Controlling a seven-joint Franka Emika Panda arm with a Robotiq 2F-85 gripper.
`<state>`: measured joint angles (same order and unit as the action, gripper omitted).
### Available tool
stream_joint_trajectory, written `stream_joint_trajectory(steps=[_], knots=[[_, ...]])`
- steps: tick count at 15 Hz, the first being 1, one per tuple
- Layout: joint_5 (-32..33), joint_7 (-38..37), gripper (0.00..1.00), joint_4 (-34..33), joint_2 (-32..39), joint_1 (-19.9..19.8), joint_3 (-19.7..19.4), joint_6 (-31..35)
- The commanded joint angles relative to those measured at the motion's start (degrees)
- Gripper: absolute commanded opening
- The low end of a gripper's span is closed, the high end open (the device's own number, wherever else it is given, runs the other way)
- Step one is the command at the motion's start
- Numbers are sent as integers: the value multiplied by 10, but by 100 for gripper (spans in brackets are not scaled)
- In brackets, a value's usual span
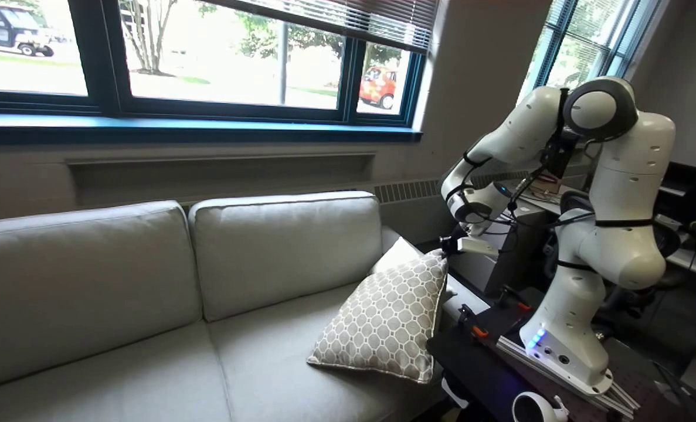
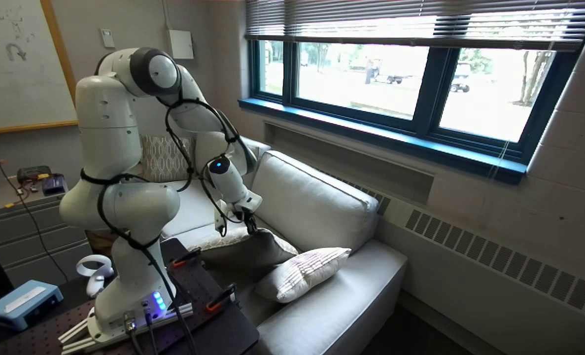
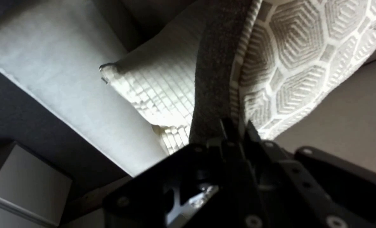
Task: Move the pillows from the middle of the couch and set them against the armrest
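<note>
Pillow [image 1: 386,319] quantity across all views is three: two patterned, one ribbed. Couch [image 1: 119,381] quantity is one, with two back cushions [image 1: 286,255], two seat cushions [image 1: 289,328] and one armrest [image 2: 339,301] in view. One arm [image 1: 626,246] is fitted with one pincer [image 3: 240,126], comprising two fingers [image 3: 254,136]. One counter [image 2: 218,330] supports the arm and bears two clamps [image 1: 475,325]. One controller [image 1: 532,405] is visible in both exterior views. In an exterior view, further items are as follows: one blue box [image 2: 23,303], one whiteboard [image 2: 21,59] and two wall boxes [image 2: 180,44]. Window [image 1: 110,58] quantity in an exterior view is two; the larger unit contains three panes [image 1: 230,64]. One red car [image 1: 378,87] is visible through it.
</note>
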<state>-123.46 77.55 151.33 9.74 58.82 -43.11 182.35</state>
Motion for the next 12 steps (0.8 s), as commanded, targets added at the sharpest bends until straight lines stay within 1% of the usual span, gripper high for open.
stream_joint_trajectory(steps=[1,2,3,5,6,7,8,9,10,11,12], knots=[[65,1,4,8,-129,-3,11,130],[68,6,4,6,-142,-2,21,157],[57,21,4,-1,-146,2,29,176],[12,75,4,-23,-145,16,31,207],[-3,100,4,-50,-82,7,24,160],[-23,130,4,-57,-78,14,21,160],[-38,152,4,-61,-85,18,23,173],[-56,183,4,-68,-82,12,26,178],[-81,221,4,-74,-66,-1,26,157],[-111,268,4,-68,-91,-13,41,165],[-132,303,4,-65,-89,-29,52,156]])
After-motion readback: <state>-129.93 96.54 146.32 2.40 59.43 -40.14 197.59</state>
